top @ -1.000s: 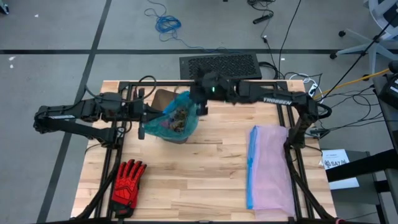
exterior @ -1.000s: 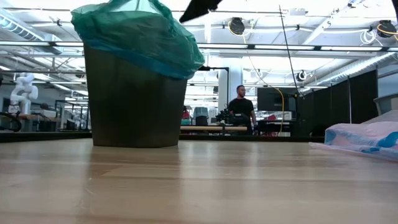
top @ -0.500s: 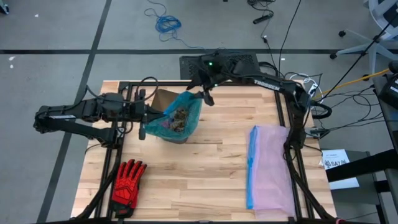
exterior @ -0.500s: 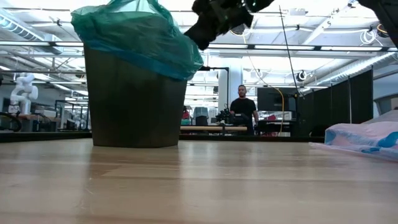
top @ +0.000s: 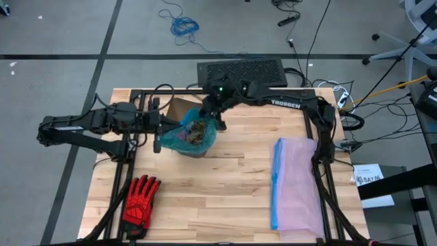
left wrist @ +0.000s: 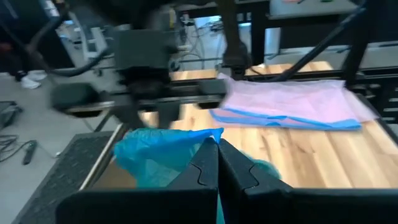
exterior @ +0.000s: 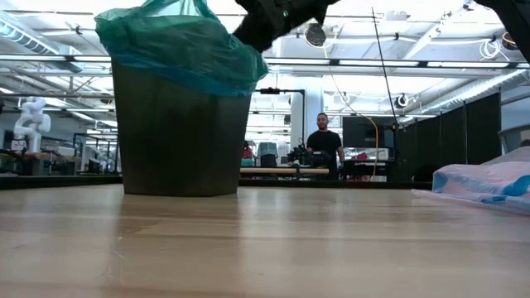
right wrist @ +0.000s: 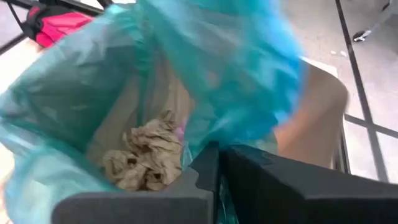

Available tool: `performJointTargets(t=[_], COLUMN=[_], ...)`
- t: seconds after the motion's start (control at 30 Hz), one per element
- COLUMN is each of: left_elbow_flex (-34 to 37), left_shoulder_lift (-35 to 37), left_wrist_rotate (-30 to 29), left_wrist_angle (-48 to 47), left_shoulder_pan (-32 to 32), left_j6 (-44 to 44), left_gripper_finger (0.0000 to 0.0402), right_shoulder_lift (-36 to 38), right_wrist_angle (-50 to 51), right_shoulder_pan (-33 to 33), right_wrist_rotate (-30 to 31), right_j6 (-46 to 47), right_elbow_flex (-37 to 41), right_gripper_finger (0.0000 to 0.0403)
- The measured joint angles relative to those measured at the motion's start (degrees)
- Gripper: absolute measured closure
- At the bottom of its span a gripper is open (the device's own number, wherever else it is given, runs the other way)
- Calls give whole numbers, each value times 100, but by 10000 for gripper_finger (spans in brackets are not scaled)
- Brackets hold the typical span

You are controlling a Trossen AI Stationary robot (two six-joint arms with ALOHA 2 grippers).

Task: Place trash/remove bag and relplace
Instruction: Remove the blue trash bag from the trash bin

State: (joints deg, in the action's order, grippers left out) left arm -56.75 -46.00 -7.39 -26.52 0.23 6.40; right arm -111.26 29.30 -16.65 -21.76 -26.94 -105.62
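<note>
Right gripper (right wrist: pixel 219 163) pinches bag (right wrist: pixel 93 93) holding trash (right wrist: pixel 146 158).

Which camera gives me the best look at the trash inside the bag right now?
Right wrist view: it looks into the open teal bag at the crumpled tan trash. The high view shows it small; the low view shows only the bag's outside; the left wrist view shows bag film, no trash.

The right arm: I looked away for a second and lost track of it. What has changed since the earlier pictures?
The right gripper swung away from the bin toward the table's far edge, then came back to the bag and shut on its far rim. The left gripper stayed shut on the near-left rim. The bin, trash, red glove and lilac bag did not move.
</note>
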Motion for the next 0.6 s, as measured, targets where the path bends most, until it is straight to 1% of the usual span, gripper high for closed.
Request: performJointTargets(t=[0.1,0.27,0.43,0.53,0.6], left_elbow_flex=[-1,-1,-1,0,0], left_shoulder_lift=[0,0,0,0,0], left_wrist_rotate=[-220,-656,-1073,-1272,-1377], left_wrist_angle=[-60,-239,-354,-436,-472], left_shoulder_pan=[0,0,0,0,0], left_j6=[-1,-8,-10,-13,-62], left_gripper_finger=[402,402,402,402,402], right_shoulder_lift=[13,17,35,39,39], right_wrist_angle=[296,642,707,711,812], right_shoulder_pan=[256,663,1135,1396,1522], right_wrist_rotate=[581,1772,3204,3920,4221], right_j6=[-18,-21,-427,-738,-792], right_elbow_flex=[-219,-802,-1348,-1444,-1445], right_gripper_finger=[399,402,402,403,403])
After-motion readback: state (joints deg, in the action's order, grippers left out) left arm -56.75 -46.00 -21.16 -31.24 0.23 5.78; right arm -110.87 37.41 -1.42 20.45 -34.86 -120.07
